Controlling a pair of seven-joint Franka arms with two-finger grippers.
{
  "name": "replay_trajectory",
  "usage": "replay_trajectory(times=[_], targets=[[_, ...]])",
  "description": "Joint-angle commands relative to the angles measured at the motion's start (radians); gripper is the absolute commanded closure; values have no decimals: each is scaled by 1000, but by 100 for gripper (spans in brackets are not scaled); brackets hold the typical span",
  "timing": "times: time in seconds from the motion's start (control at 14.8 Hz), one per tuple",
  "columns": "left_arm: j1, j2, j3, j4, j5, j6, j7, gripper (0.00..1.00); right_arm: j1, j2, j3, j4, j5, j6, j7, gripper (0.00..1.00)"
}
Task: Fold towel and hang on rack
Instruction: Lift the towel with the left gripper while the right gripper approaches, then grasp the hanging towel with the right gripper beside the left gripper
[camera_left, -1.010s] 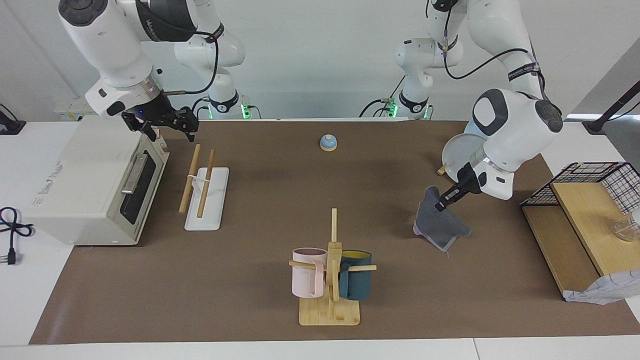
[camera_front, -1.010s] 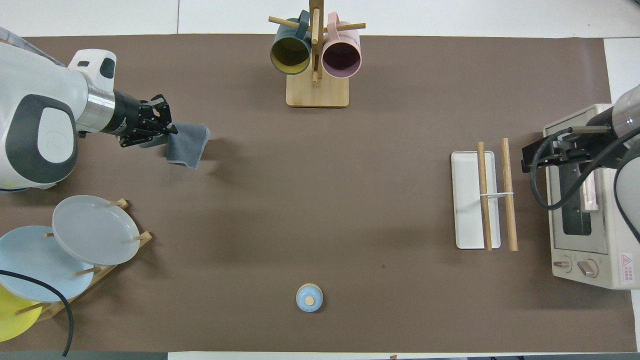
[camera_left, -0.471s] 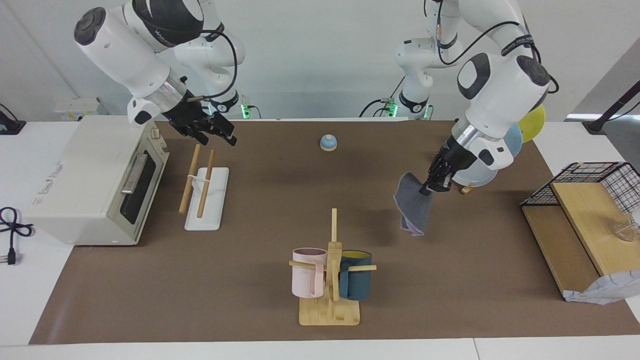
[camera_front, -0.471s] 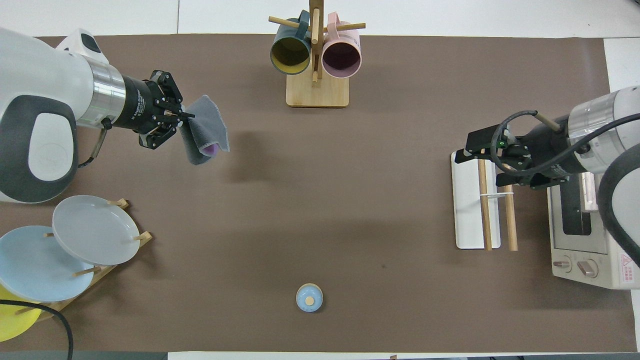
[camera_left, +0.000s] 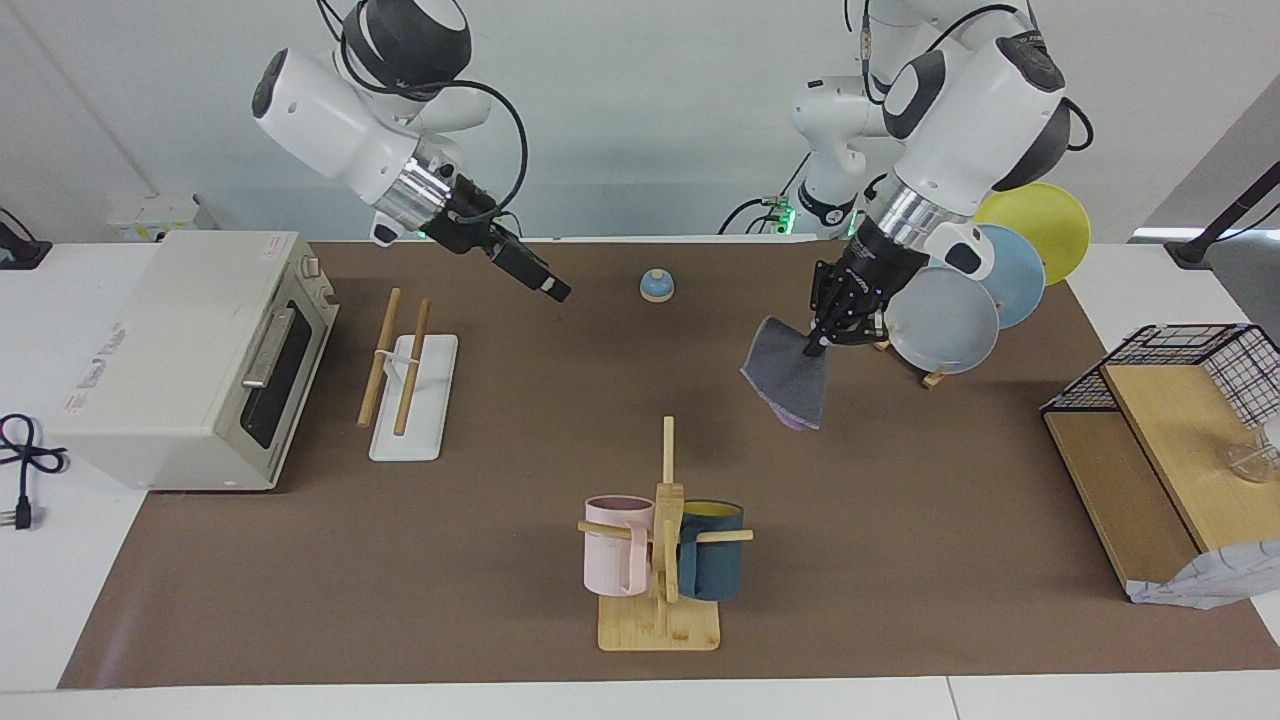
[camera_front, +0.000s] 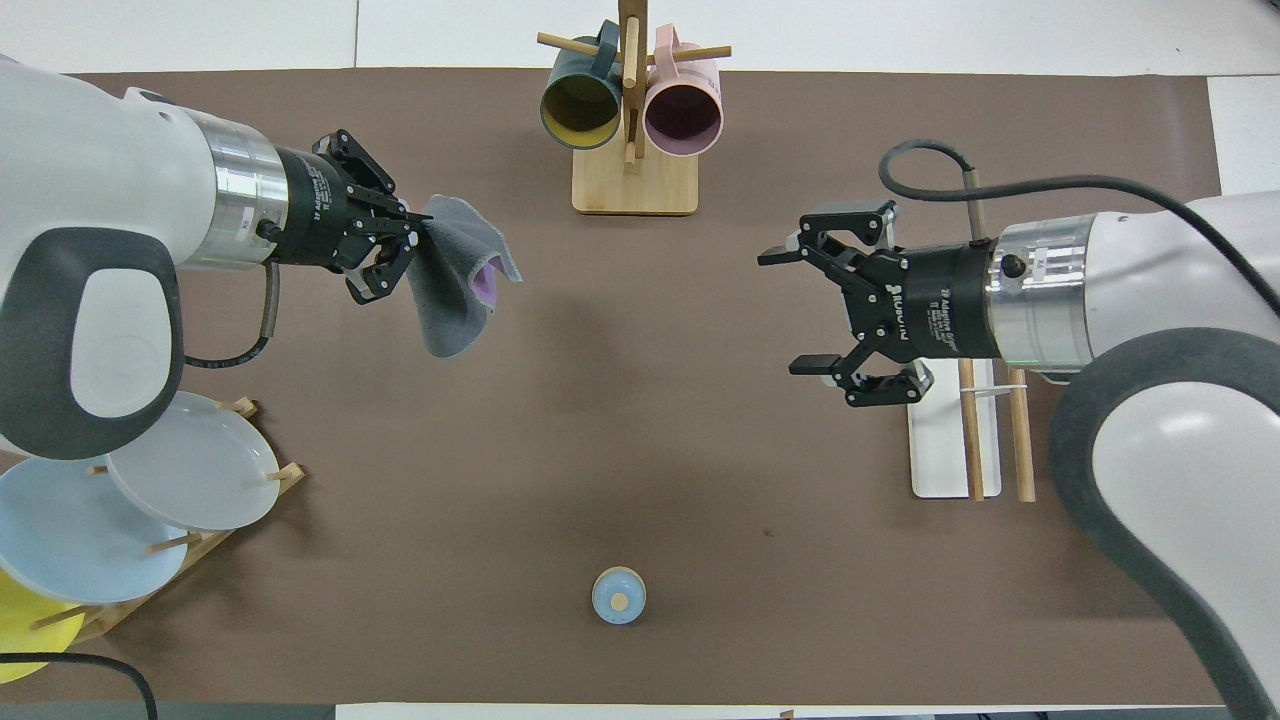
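Towel (camera_left: 790, 378) lifted higher, hanging below clamped left tool (camera_left: 822, 340); right tool (camera_front: 805, 312) spread apart

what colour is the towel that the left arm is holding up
Dark grey outside, purple inside the fold; the towel shows best in the overhead view.

Legible text for you is scant. In the overhead view the right gripper (camera_front: 792, 310) has white lettering on its black body reading "ROBOTIQ" (partly readable), with smaller lines under it too small to read. The left gripper (camera_front: 408, 243) has similar white print, also unreadable to you.
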Motion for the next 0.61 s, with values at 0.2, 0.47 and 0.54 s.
replay_trajectory(times=[0.2,0.47,0.54], targets=[[-45,-19,-64,-22,-9,74,-393,100,151,41,1,-59,174,240,161,0],[-62,-27,-64,-37,-9,91,-442,100,234,81,1,-54,215,363,169,0],[-66,-27,-62,-37,-8,91,-456,100,240,83,1,-54,223,372,175,0]])
